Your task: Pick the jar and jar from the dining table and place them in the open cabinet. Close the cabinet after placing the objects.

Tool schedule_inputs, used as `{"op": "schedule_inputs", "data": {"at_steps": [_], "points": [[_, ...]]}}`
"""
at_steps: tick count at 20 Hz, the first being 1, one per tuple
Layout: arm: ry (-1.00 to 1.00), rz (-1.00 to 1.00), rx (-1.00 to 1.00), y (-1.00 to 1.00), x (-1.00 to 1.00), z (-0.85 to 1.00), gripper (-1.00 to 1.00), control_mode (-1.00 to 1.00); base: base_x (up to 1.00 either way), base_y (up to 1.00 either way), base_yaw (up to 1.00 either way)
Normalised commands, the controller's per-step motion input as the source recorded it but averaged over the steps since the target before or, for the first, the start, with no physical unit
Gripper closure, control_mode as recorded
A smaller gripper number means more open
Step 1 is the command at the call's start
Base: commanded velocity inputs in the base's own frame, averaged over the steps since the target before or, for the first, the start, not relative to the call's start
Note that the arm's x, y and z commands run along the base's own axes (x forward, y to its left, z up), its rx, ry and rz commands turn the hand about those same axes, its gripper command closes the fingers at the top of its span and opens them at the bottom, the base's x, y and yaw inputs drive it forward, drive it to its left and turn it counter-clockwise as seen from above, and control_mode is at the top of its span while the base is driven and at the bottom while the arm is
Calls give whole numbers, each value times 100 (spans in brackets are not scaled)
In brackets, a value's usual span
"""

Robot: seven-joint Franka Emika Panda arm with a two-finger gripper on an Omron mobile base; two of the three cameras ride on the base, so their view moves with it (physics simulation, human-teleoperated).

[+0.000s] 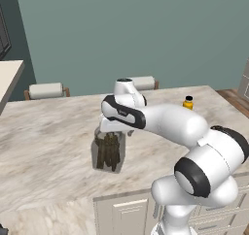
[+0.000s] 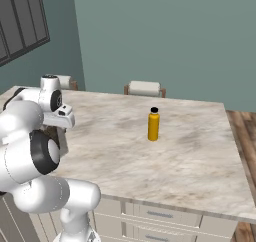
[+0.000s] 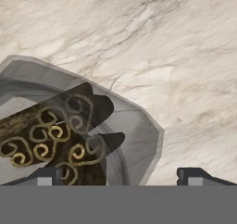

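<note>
My hand (image 3: 120,176) hangs wide open over the large jar (image 1: 108,150) of brown sticks on the counter (image 1: 48,146), but the jar sits off toward nine o'clock in the hand view, so I judge a straight descent could clip its rim and tip it.

I can read no text, label, brand or number anywhere: nothing on the jar (image 3: 69,135) under my hand, nor on the yellow bottle (image 2: 153,124).
</note>
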Motion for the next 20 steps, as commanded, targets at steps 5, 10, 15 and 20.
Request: {"op": "schedule_inputs", "data": {"at_steps": [5, 10, 15, 20], "points": [[0, 0, 0, 0, 0, 0, -100, -100, 0, 0, 0], [0, 0, 0, 0, 0, 0, -100, -100, 0, 0, 0], [0, 0, -1, 0, 0, 0, -100, -100, 0, 0, 0], [0, 0, -1, -5, 0, -1, 100, -100, 0, 0, 0]]}}
